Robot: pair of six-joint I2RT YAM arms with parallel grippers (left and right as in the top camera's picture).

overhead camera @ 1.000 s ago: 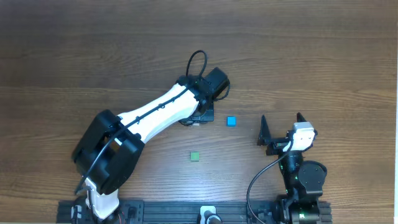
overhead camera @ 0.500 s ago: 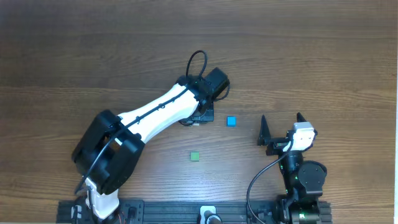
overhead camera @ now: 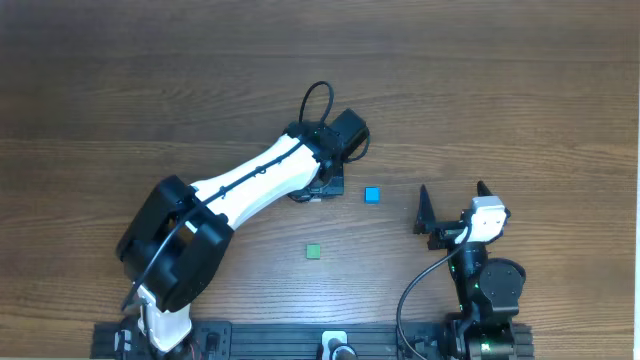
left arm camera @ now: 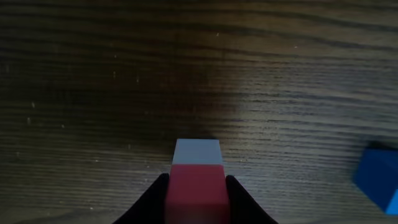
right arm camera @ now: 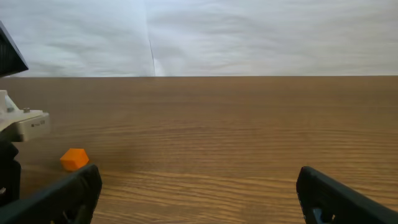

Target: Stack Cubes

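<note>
Blue cube [overhead camera: 372, 195] sits on the table [overhead camera: 520, 90], touching nothing. Left arm [overhead camera: 260, 178] comes in from lower left, with its wrist end just left of the blue cube. Green cube [overhead camera: 313, 252] lies below-left of the blue cube, well apart. Right gripper [overhead camera: 451, 192] is near the blue cube's right, fingers spread wide.

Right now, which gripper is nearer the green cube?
Left. The left gripper, shut on the red cube, sits a short way beyond the green cube; the right gripper, open, is farther off to its right.
</note>
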